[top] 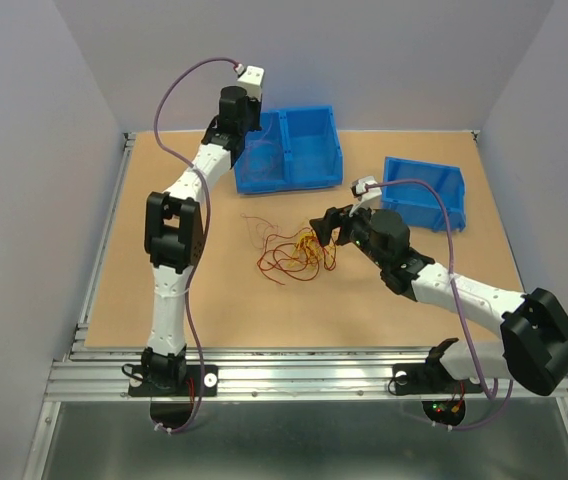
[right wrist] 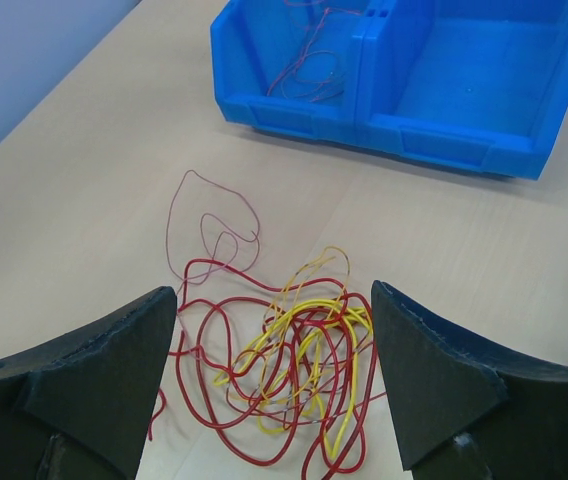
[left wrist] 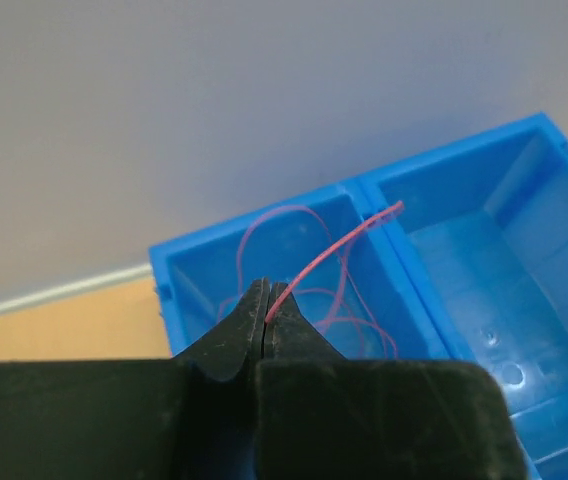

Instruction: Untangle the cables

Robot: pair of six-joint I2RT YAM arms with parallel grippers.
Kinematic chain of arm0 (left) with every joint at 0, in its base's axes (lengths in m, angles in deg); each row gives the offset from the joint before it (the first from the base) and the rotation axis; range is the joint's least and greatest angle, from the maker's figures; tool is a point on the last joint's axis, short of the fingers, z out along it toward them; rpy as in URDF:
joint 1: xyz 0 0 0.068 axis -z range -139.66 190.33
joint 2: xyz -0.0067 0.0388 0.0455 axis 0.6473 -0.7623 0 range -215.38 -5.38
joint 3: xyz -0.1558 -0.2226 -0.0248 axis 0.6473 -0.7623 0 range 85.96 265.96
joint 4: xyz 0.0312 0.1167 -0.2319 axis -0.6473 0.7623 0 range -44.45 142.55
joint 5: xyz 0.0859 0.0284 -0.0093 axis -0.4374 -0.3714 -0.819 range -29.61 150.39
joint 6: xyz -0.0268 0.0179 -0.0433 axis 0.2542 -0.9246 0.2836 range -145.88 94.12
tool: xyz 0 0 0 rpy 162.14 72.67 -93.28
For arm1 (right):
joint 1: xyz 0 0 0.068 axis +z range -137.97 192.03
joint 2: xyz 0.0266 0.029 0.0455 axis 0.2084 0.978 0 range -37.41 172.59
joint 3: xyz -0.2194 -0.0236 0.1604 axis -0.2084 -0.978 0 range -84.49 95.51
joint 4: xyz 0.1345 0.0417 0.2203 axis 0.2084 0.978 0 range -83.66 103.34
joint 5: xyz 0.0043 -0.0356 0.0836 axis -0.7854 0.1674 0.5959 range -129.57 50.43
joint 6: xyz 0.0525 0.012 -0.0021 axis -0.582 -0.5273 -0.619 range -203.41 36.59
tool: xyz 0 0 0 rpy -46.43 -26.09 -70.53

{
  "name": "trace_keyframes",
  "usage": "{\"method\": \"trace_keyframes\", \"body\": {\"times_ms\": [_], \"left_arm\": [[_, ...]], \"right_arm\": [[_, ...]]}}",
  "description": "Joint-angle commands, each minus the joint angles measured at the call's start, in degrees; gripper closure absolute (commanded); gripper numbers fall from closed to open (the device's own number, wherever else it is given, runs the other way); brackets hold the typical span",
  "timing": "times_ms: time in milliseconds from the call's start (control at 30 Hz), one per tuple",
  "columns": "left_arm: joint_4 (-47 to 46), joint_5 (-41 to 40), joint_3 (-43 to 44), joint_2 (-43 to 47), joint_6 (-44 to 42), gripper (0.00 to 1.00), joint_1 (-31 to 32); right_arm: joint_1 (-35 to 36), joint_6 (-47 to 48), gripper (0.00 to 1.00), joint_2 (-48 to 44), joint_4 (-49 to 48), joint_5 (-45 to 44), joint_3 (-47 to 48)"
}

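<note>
**Untangle: early stage, bulk of the knot not yet separated**

Done, as far as I can judge:
- Thin pink-red wire loops (right wrist: 309,65) lie in the left compartment of the double blue bin (top: 286,150), at 12 o'clock from the pile in the top view.
- Left gripper (left wrist: 267,300) is over that compartment, jaws pinched closed on one pink-red wire (left wrist: 334,245). The free end runs toward 1 o'clock, up to the divider. Can't tell whether the loops below are the same wire or others.
- Right compartment looks empty. The single blue bin (top: 424,190), at 2 o'clock from the pile, shows nothing inside from here.

Left to do:
- Main tangle (right wrist: 294,370) sits mid-table (top: 234,310). Red and yellow wires are heavily interlooped, with some orange; no strand is clearly free.
- One hair-thin pink wire (right wrist: 190,173) loops out at 11 o'clock from the tangle. It touches the edge of the tangle but looks mostly clear, so it's probably the easiest next pull.

Right gripper (right wrist: 274,300) is at 3 o'clock of the pile in the top view. Its jaws are spread wide, above the tangle and holding nothing. Height above the wires is large.

Estimate: a small fraction sorted, most of it remaining.
</note>
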Motion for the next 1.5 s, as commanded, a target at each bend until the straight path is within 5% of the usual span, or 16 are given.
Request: {"method": "trace_keyframes", "body": {"times_ms": [0,233,533,633,833,1033,1133,1467], "left_arm": [[12.45,2.60,5.44,-2.95,4.10,1.00,-0.10],[15.89,4.79,1.49,-1.99,5.17,1.00,-0.01],[16.33,3.92,-4.13,8.55,4.90,0.20,0.08],[16.33,3.48,-6.94,12.33,3.15,0.07,0.08],[15.37,3.65,-15.90,21.55,1.21,0.06,0.69],[11.51,9.79,-34.69,36.92,-3.97,0.06,6.05],[8.26,14.19,-47.52,43.35,-8.62,0.02,9.55],[7.98,12.62,-52.05,36.69,-13.29,0.17,12.29]], "right_arm": [[0.52,-0.74,0.16,-2.13,-2.42,0.62,1.00],[0.43,-0.74,0.16,-2.13,-0.75,0.62,1.53],[0.52,-1.44,0.16,-2.57,2.75,2.10,2.40],[0.43,-1.18,0.16,0.40,8.97,3.34,6.43],[0.43,-0.91,0.18,4.81,12.87,4.04,10.05],[0.52,1.02,0.23,10.26,17.44,15.55,14.36],[0.61,1.37,0.26,13.16,19.98,13.38,16.82],[0.52,1.02,0.34,17.29,24.03,6.97,19.90]]}}
